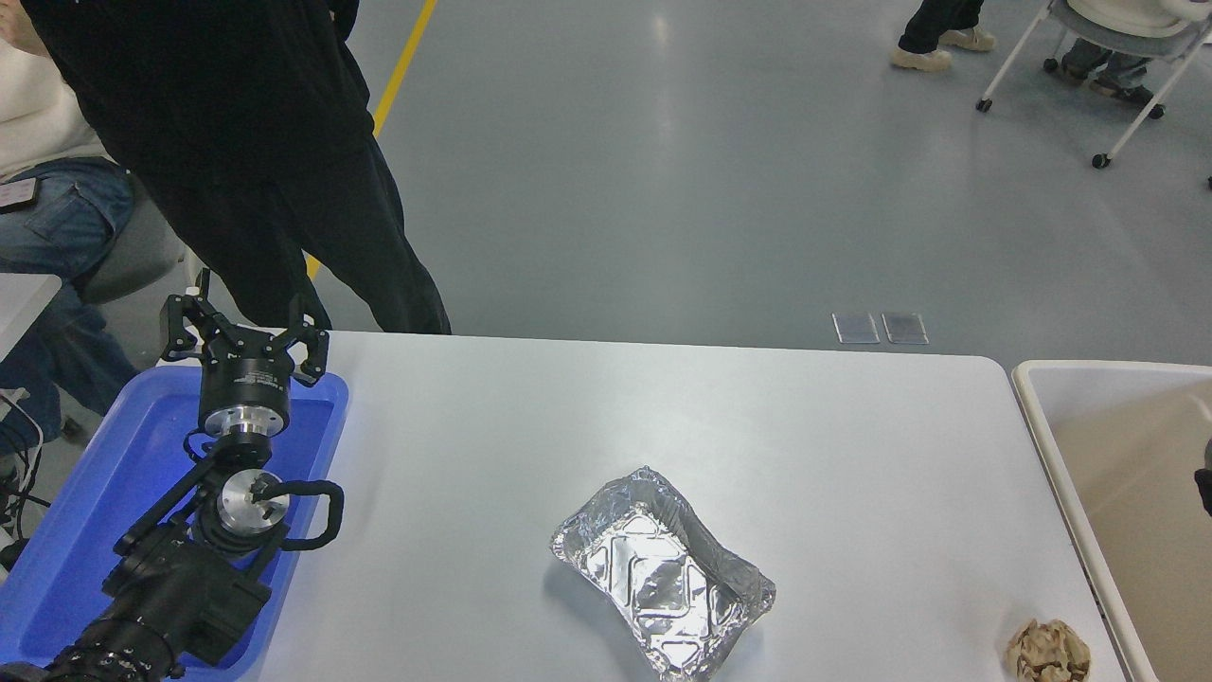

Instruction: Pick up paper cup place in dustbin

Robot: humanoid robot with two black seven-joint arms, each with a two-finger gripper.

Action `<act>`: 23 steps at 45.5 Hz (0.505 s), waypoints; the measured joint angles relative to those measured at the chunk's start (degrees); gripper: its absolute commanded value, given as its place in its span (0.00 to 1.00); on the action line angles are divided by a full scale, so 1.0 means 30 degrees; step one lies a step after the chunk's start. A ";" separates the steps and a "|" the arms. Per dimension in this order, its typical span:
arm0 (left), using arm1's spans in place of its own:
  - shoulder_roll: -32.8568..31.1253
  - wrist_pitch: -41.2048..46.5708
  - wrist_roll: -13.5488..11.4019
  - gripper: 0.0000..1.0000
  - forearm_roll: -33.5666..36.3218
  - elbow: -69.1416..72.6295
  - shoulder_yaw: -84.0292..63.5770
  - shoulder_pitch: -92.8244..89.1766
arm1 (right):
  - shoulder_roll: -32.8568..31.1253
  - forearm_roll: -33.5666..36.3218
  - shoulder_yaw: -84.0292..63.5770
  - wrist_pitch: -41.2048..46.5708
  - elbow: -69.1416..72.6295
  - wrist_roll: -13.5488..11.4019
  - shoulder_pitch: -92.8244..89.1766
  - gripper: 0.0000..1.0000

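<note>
The paper cup is out of view. The dustbin point(1040, 409), beige with a thick cream rim, stands past the table's right end and is cut off by the picture's right edge. Only a small black sliver of my right gripper point(1205, 476) shows at that edge, over the dustbin's inside. My left gripper point(244, 317) is open and empty, parked over the far end of a blue tray point(66, 540) at the lower left.
A crinkled silver foil tray point(663, 573) lies at the table's front middle. A crumpled brown paper ball point(1047, 650) lies at the front right, beside the dustbin's rim. A person in black point(246, 161) stands at the far left corner.
</note>
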 measured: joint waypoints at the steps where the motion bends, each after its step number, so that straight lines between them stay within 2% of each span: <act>1: 0.0000 0.0000 0.0000 0.99 0.0001 0.0000 0.0000 0.0001 | -0.0319 -0.0214 -0.0086 -0.0032 0.0557 0.0001 0.0267 1.00; 12: -0.0001 -0.0001 0.0001 0.99 0.0000 -0.0001 0.0000 0.0004 | -0.3291 -0.2577 -0.0745 -0.0232 0.5870 0.0007 0.2705 1.00; 23: -0.0002 -0.0020 0.0000 0.99 0.0000 -0.0002 0.0000 0.0006 | -0.5385 -0.5185 -0.2905 -0.0493 1.0460 -0.0013 0.5564 1.00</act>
